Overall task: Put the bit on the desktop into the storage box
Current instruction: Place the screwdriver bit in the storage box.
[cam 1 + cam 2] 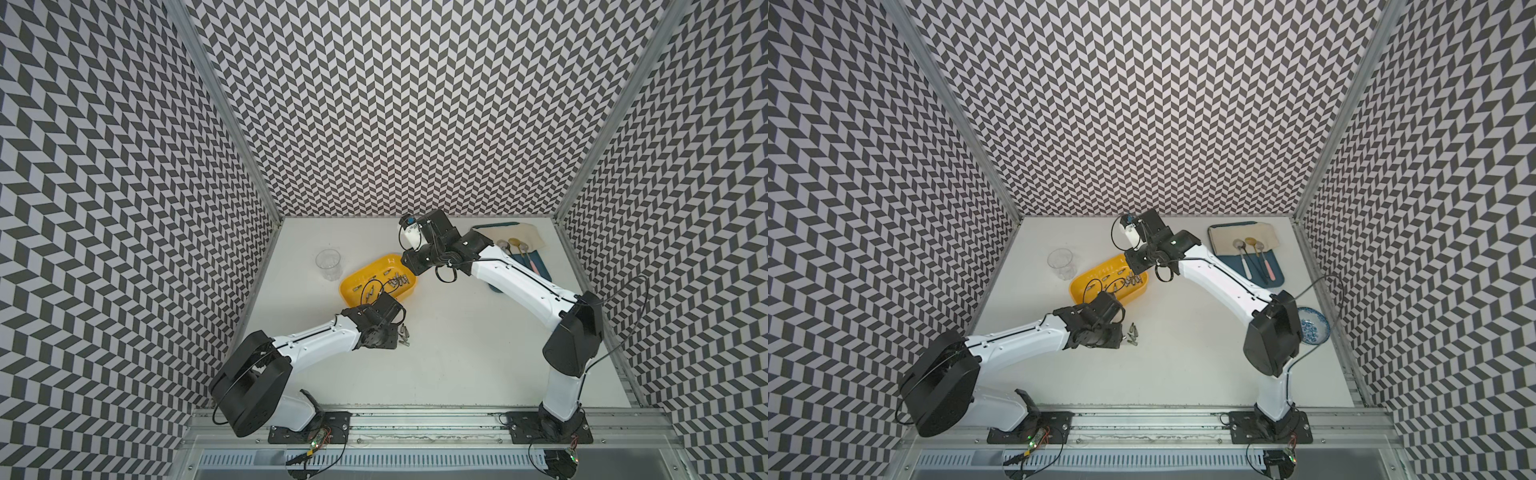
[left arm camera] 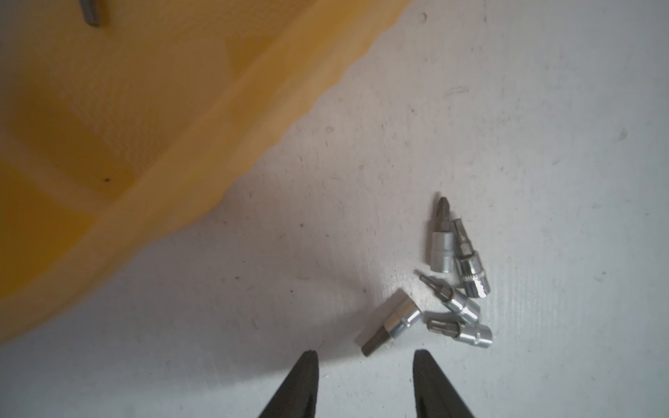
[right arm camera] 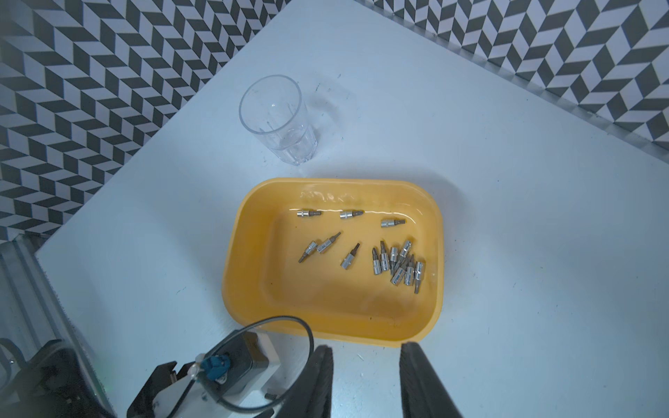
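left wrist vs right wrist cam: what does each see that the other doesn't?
Left wrist only: five loose silver steel bits lying on the matte white desktop outside the shallow yellow plastic storage box, just ahead of the open left tool.

Right wrist only: the clear glass cup standing upright beside the box, the box's whole interior with many stored bits, the chevron-patterned wall, and the open, empty right tool.

Both: the yellow box and the white desktop.
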